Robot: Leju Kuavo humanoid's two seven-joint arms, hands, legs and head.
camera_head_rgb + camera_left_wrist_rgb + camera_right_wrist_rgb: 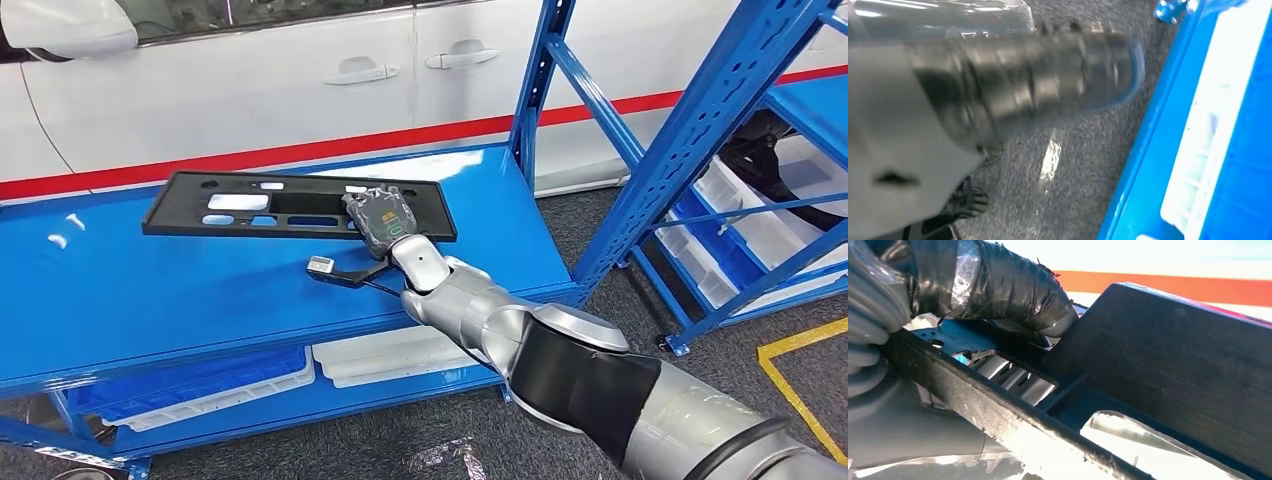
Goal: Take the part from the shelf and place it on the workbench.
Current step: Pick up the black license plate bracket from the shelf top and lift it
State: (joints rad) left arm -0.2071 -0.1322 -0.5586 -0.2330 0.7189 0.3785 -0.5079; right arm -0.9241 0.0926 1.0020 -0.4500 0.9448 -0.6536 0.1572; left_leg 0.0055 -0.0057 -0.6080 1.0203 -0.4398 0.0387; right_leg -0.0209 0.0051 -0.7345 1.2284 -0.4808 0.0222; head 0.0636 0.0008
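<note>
We judged the task still under way: the part (290,205) lay flat on the counter (150,290), our right hand (383,222) gripping its near edge, release remaining; our left hand's (1038,85) state we could not tell.

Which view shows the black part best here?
The head view: the whole black part lies flat on the blue table, with the right hand on its near edge. The right wrist view gives a close-up of its edge and cut-outs. The left wrist view faces floor.
</note>
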